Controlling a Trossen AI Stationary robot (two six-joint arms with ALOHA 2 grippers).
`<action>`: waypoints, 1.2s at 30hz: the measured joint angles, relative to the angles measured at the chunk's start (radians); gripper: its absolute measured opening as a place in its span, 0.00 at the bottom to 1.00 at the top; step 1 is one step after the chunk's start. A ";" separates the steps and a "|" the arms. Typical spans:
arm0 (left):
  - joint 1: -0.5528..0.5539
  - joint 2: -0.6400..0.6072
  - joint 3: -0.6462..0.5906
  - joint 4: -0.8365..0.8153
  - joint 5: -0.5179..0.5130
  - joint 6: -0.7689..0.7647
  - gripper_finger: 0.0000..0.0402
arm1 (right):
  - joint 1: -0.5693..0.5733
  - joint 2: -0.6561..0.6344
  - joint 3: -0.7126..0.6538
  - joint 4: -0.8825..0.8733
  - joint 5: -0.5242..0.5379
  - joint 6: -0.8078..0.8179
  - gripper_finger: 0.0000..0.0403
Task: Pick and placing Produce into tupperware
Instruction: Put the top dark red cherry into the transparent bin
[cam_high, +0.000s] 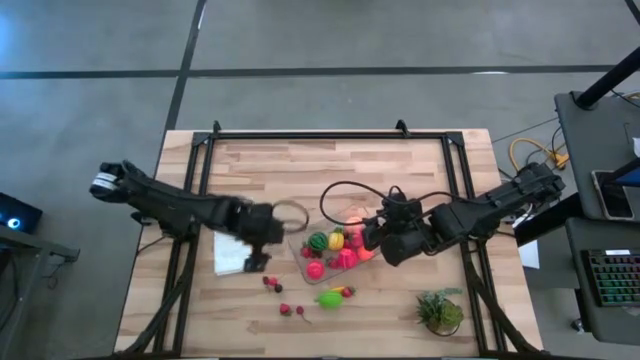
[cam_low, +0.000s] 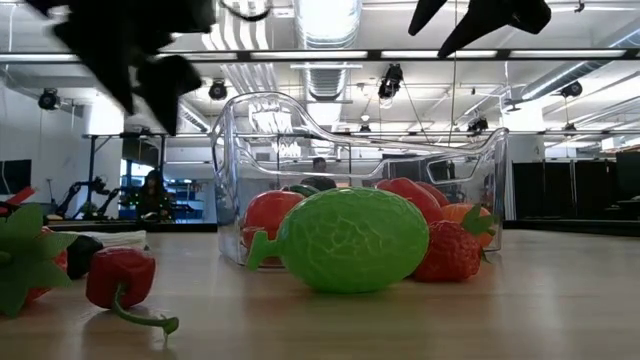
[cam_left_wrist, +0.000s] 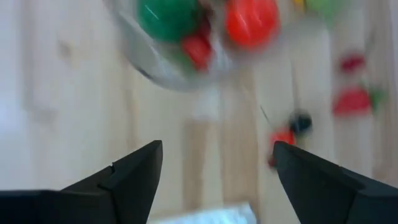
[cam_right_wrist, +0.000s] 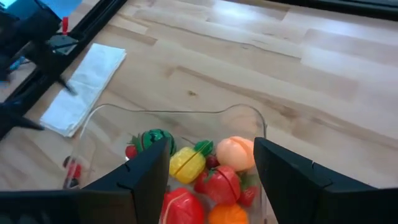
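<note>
The tupperware (cam_high: 335, 245) is found at table centre, already loaded with produce (cam_right_wrist: 205, 168). The left gripper (cam_left_wrist: 217, 174) is held just beside its left end, fingers spread and empty, placed for reaching the loose pieces (cam_high: 285, 300) nearby. The right gripper (cam_right_wrist: 211, 180) is poised over the container, partly open, nothing gripped.

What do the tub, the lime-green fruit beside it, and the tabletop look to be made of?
Tub: clear, glossy plastic; the room shows through its walls.
Lime fruit: likely moulded plastic or rubber, with a veined, slightly shiny skin.
Tabletop: pale wood planks with visible grain, matte.
</note>
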 joint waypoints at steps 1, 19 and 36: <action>-0.027 -0.004 -0.016 -0.010 0.002 0.000 0.73 | -0.005 0.000 -0.001 0.000 0.000 -0.008 0.56; -0.279 0.069 -0.249 0.346 -0.014 -0.050 0.73 | -0.058 0.000 -0.013 0.000 0.000 -0.062 0.56; -0.279 0.146 -0.332 0.451 -0.023 -0.045 0.72 | -0.058 0.000 -0.017 0.001 -0.004 -0.062 0.56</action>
